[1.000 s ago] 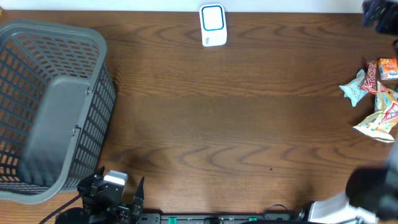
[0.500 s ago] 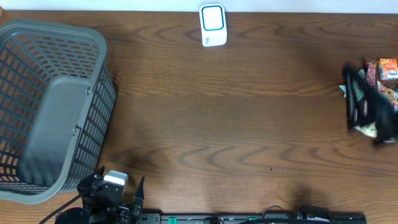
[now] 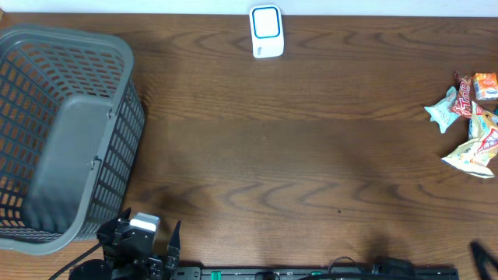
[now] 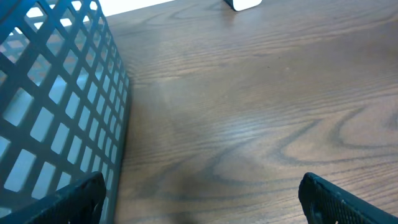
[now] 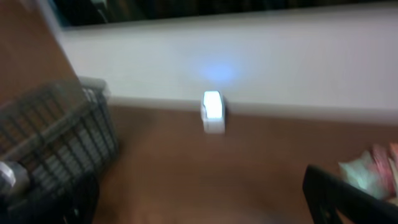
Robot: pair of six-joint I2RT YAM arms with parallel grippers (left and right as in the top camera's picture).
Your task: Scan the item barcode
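Both left gripper (image 4: 202, 202) and right gripper (image 5: 202, 199) gape empty, with basket (image 3: 124, 144), scanner (image 3: 266, 31) and snack packets (image 3: 471, 152) well apart.

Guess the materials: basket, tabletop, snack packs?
Basket: grey moulded plastic, matte, judging by the uniform lattice walls. Tabletop: dark wood or wood-look laminate, grain visible, slight sheen. Snack packs: likely plastic film, crinkled, glossy, with bright print.

A dark brown, wood-grain desk (image 3: 296, 155) meets a plain white wall (image 5: 280, 68) along its far edge.
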